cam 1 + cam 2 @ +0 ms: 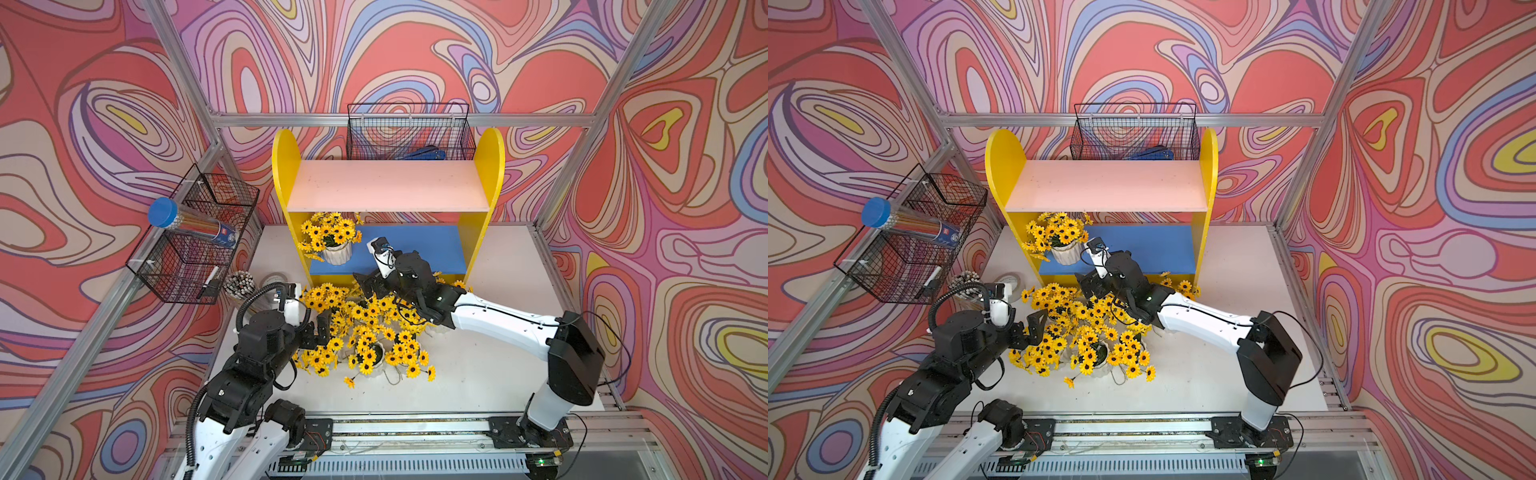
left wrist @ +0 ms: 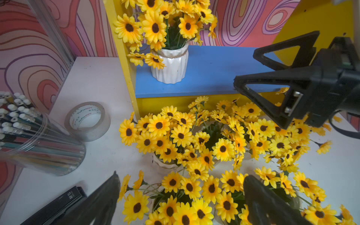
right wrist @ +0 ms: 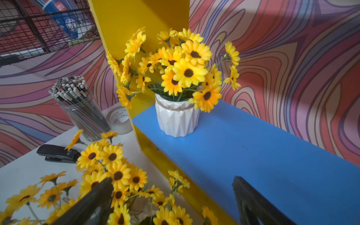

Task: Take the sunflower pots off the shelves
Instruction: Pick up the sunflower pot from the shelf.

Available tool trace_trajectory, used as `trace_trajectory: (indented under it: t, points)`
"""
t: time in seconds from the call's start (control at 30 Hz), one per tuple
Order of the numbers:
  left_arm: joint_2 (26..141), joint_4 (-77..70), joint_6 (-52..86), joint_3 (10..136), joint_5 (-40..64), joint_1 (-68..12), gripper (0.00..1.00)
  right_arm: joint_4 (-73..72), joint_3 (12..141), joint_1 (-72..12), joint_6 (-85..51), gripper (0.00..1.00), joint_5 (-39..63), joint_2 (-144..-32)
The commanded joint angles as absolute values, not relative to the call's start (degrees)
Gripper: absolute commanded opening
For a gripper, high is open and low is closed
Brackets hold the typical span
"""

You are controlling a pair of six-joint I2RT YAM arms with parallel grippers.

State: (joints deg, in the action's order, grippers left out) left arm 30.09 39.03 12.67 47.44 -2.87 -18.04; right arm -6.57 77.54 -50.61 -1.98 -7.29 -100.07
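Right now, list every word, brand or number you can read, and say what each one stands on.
"YuPin": inner core of the tape roll; the letters after it are too blurred to read.
"deli": blue label of the pencil tube in the wire basket; the round emblem below it is too small to read.
White mark on the black stapler: too blurred to read.

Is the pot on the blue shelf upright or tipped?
Upright: the pot stands flat on its base on the blue board, opening facing up.
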Motion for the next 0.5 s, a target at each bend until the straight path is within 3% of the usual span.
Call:
trace_trajectory:
  t: [0.0,0.47]
  points:
    - [30.76,37.0,13.69,46.28,3.39,-13.46,1.0,-8.8,82.05,-49.43,-1.42,0.98,-4.62,-104.76]
    - [29.22,37.38,14.35,45.0,0.41,-11.25,1.0,-11.64,96.65,-48.33,1.16,0.98,-3.24,-120.33]
